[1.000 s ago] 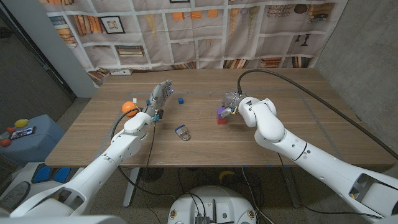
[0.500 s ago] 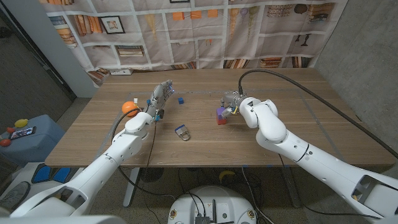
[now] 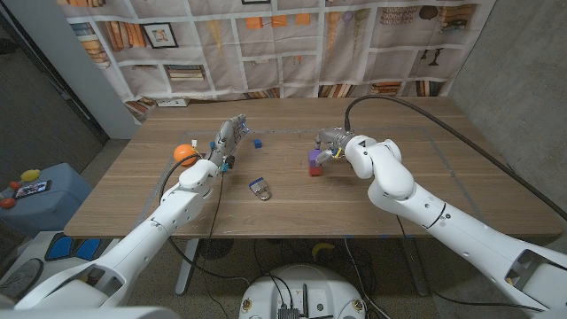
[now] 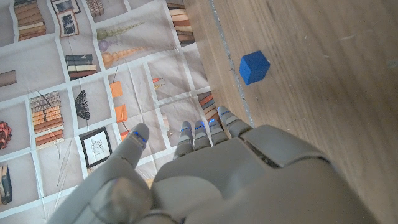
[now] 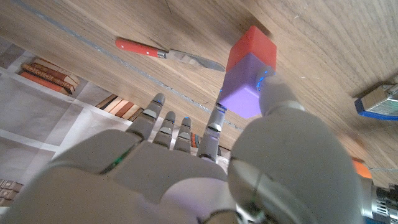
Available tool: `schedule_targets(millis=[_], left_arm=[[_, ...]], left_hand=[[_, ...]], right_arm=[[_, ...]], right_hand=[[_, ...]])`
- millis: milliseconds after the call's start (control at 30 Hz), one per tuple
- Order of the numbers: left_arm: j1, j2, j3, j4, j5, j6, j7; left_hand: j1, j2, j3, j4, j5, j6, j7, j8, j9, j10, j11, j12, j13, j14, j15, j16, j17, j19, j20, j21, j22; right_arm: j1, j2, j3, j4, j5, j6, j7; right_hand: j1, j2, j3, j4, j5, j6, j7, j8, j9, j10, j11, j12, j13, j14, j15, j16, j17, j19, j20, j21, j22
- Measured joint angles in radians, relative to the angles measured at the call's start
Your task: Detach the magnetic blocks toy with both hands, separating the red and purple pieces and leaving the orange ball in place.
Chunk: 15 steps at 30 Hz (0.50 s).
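Observation:
The toy stands right of the table's middle as a purple piece (image 3: pixel 313 156) stacked on a red piece (image 3: pixel 314 170). My right hand (image 3: pixel 330 146) is at it. In the right wrist view the thumb (image 5: pixel 275 94) presses one side of the purple piece (image 5: pixel 244 88) and a finger (image 5: pixel 215 122) lies against the other, while the red piece (image 5: pixel 252 48) sits on the wood. The orange ball (image 3: pixel 183 152) lies at the left, beside my left arm. My left hand (image 3: pixel 227 140) stands past the ball with fingers apart, holding nothing.
A small blue cube (image 3: pixel 258 142) lies just beyond my left hand's fingertips (image 4: pixel 205 124), also seen as a cube (image 4: pixel 254 66) from that wrist. A padlock (image 3: pixel 260 189) lies near the table's middle front. A red-handled knife (image 5: pixel 140 48) lies beyond the toy.
My right arm's elbow and cable have swung slightly to the right while the hand stays at the toy. The left arm, ball and cube have not moved.

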Motion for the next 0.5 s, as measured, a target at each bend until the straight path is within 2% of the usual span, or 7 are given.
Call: schedule_targets(millis=[500], left_arm=[[0.009,0.014,0.002,-0.044,0.007,0.024,0.021]], left_hand=[[0.0,0.0,0.004,-0.004,0.0,0.0,0.0,0.0,0.0,0.0,0.0,0.0,0.0,0.0,0.0,0.0,0.0,0.0,0.0,0.0,0.0]], right_arm=[[-0.025,-0.044,0.066,-0.037,0.219,-0.027,-0.112]], right_hand=[[0.0,0.0,0.0,0.0,0.001,0.02,0.02,0.0,0.0,0.021,-0.007,0.0,0.0,0.004,-0.004,0.0,0.005,0.007,-0.007,0.0,0.0]])
